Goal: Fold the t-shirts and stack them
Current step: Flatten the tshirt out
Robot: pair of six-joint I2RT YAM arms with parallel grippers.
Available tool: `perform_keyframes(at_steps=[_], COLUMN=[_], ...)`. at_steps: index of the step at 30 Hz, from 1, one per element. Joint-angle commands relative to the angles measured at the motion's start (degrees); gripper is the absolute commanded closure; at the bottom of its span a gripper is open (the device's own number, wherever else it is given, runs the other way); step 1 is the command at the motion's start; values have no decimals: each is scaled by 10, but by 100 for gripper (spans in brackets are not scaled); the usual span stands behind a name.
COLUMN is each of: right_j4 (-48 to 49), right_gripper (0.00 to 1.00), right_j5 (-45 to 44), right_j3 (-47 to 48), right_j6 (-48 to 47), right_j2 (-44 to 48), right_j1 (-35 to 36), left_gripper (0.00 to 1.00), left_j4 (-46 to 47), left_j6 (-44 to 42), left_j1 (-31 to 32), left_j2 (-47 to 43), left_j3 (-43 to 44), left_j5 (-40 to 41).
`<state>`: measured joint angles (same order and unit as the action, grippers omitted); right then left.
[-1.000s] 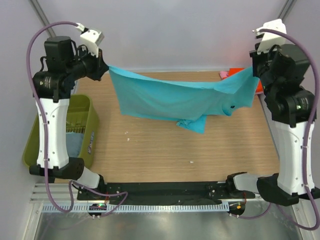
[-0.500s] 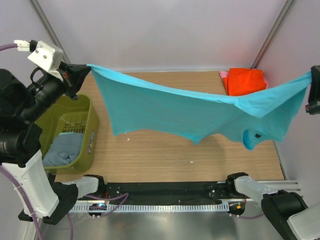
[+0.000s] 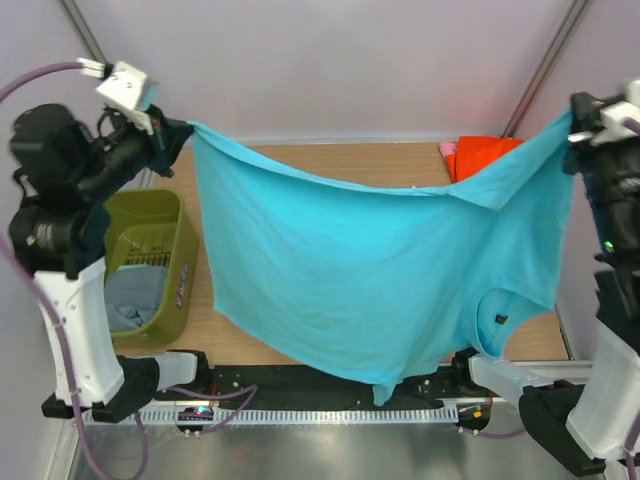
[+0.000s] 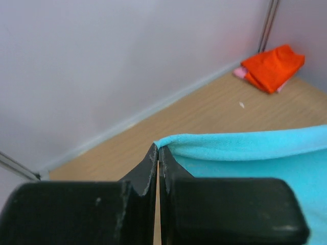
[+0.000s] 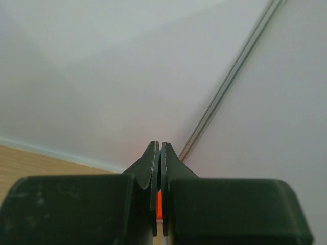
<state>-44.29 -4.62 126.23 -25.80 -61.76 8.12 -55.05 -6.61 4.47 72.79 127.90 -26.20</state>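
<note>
Bin (image 3: 181,262) holding grey-blue t-shirt (image 3: 128,298). Right of bin, turquoise t-shirt (image 3: 350,280) hanging spread, top corners pinched by left hand (image 3: 181,132) and right hand (image 3: 572,118); hem draping past bench (image 3: 345,160) near edge.

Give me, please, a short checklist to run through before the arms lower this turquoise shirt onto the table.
1. Left fingers shut on a corner of the turquoise t-shirt: ok.
2. Right fingers shut on the opposite corner: ok from above; the wrist view shows hardly any cloth.
3. Shirt hangs smooth: not ok, a flap folds over near the right corner.
4. Hem free of the black base rail: cannot tell, they overlap from above.
5. Table bare where the shirt will land: cannot tell, the shirt hides it.
6. Orange-red t-shirt out of the way in the far right corner: ok.
</note>
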Motion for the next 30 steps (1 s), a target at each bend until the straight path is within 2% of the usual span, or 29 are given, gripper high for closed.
perform_keyframes(at_steps=[1,2,3,5,6,9,13,14,17,19,26,30], right_j4=[66,85,92,121,133,161,234,242,264,268,234,232], right_gripper=[99,99,99,99,99,99,99,99,99,99,99,99], right_j5=[11,15,20,30,29,39,59,53,49,49,49,31], right_j3=[-131,-167,-234,-296,-353,-441,-495,-477,-425,-363,-80,29], right_j6=[-28,-35,-42,-56,-63,-69,-50,-44,-32,-37,-37,-36], right_j2=[-21,-18,-17,-23,-28,-70,-174,-232,-323,-410,-681,-752], right_j1=[-2,-3,-2,-3,-2,-3,-4,-3,-2,-2,-7,-14], left_gripper=[100,100,100,100,100,100,100,100,100,100,100,100], left_j4=[6,17,39,54,70,106,155,169,186,200,202,213], left_j6=[-38,-43,-56,-72,-80,-106,-118,-120,-118,-112,-89,-77], left_j1=[-3,-3,-4,-4,-4,-4,-4,-4,-5,-6,-13,-20], left_j2=[28,25,23,31,38,81,164,202,287,326,497,542], left_j3=[-110,-179,-219,-300,-322,-391,-442,-439,-414,-373,-221,-160], left_j5=[-4,-5,-4,-5,-4,-9,-25,-28,-18,-14,18,45])
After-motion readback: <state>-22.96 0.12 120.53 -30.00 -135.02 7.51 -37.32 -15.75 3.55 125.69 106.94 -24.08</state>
